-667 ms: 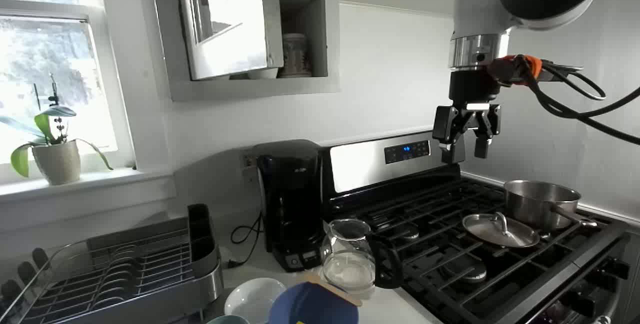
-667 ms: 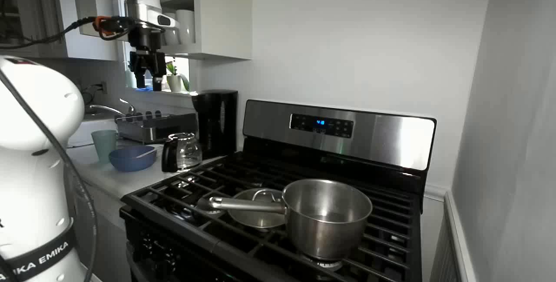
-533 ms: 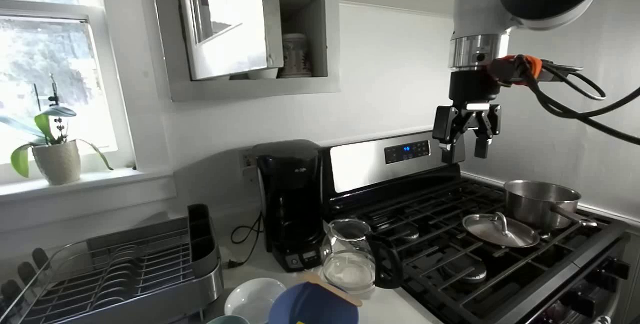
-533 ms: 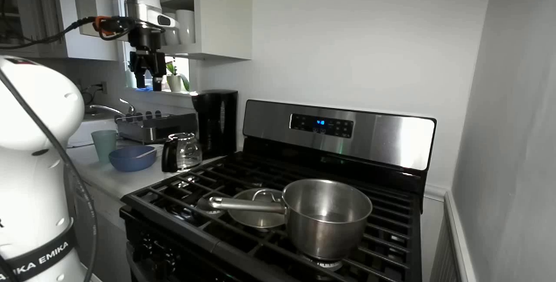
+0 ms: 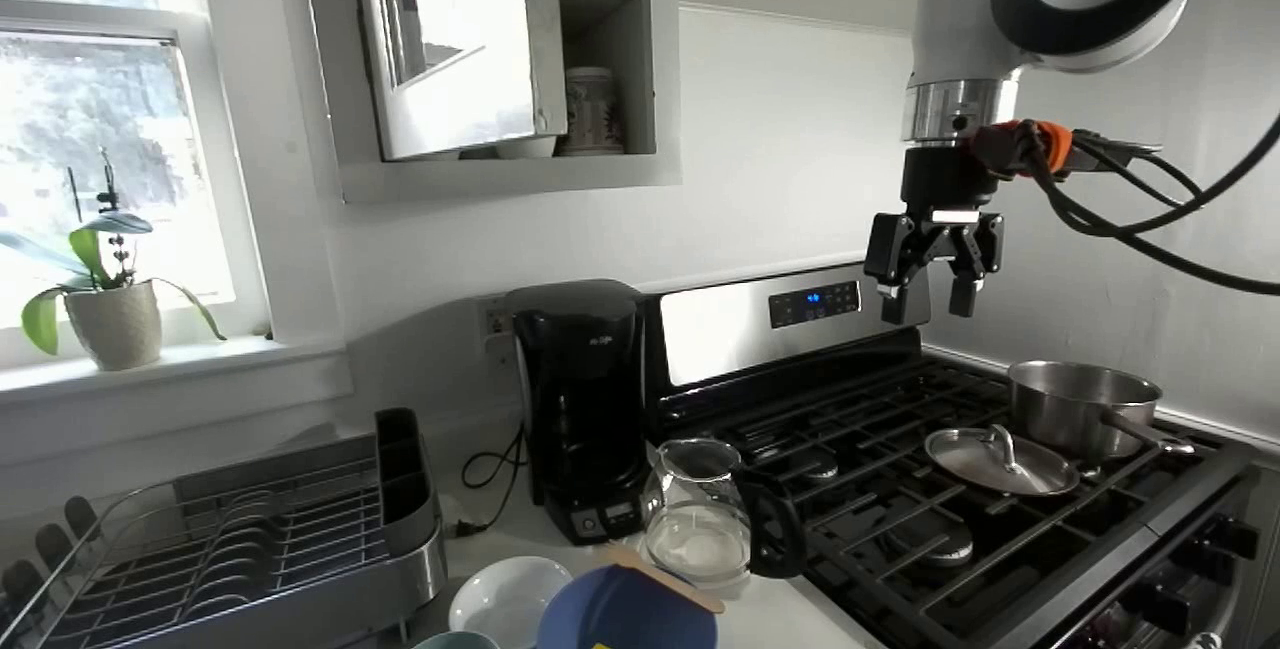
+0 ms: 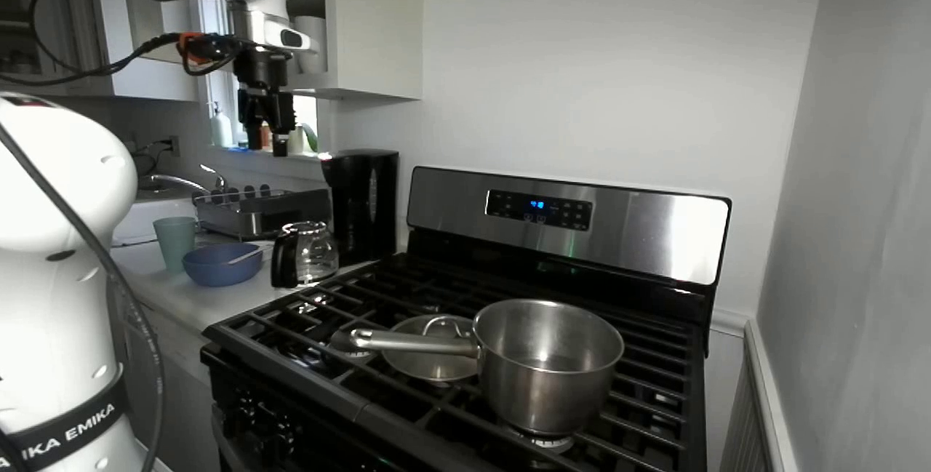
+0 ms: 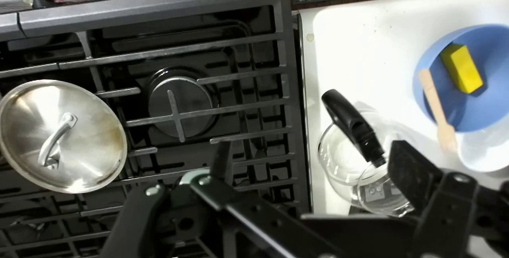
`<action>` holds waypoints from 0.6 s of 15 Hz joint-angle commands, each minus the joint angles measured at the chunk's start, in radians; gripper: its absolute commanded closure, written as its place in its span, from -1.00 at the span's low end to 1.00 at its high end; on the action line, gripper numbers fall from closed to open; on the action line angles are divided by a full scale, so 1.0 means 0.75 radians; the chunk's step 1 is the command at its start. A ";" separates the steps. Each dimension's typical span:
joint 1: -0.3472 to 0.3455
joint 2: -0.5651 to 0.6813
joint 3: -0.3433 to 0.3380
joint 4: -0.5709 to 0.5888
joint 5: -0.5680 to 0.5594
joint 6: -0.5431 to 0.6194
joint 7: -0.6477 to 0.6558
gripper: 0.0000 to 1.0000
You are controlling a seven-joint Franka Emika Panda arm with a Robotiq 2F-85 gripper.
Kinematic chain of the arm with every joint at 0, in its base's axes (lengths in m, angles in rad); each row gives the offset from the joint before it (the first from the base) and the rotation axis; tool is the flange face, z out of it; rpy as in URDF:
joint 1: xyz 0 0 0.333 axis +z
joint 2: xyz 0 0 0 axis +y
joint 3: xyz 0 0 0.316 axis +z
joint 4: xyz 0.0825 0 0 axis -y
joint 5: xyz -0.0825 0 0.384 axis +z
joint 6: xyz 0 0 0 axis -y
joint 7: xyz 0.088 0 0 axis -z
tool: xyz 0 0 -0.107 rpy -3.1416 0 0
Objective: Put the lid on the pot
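Observation:
The silver-grey lid [image 5: 965, 461] lies knob-side up on the stove grate beside the pot in both exterior views. In an exterior view the lid [image 6: 425, 366] is partly hidden behind the pot's handle. The lid [image 7: 89, 138] also shows whole, or nearly so, at the left of the wrist view. The stainless-steel pot [image 5: 1065, 419] stands upright and uncovered on the grate; it also shows in an exterior view [image 6: 542, 399] and is out of the wrist view. My gripper [image 5: 928, 305] is open and empty, high above the stove; it also shows in an exterior view [image 6: 268, 143] and the wrist view [image 7: 312, 152].
A clear glass jar with a black handle [image 5: 697, 529] stands on the counter beside the stove, before a black coffee maker [image 5: 580, 409]. A blue bowl [image 7: 489, 107] holds a yellow block. A dish rack [image 5: 290, 529] and an open cabinet [image 5: 665, 79] are farther left.
My arm has shifted slightly, and my gripper has moved a little to the right in an exterior view. The lid and the pot have not moved. The gripper stays open.

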 commanded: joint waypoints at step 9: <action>-0.353 0.086 -0.305 -0.353 -0.020 0.551 0.026 -1.00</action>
